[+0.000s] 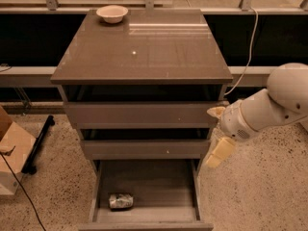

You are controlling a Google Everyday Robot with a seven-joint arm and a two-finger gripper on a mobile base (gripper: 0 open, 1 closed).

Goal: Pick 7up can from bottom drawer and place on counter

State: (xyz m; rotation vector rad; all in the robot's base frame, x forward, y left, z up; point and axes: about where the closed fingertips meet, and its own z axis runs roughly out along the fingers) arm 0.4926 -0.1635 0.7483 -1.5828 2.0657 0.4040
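The 7up can (pixel 120 201) lies on its side at the front left of the open bottom drawer (pixel 159 184). The counter (pixel 144 52) is the glossy slab on top of the cabinet. My gripper (pixel 211 137) hangs at the cabinet's right side, level with the middle drawer, above and to the right of the can. Its two cream fingers (pixel 220 152) stand wide apart, and it holds nothing. The white arm (pixel 274 102) reaches in from the right.
A pale round bowl (pixel 112 13) sits at the counter's back left. The two upper drawers (pixel 139 114) stand slightly ajar. A cardboard box (pixel 12 150) and a black bar stand on the floor at left. A white cable (pixel 248 52) hangs behind the cabinet at right.
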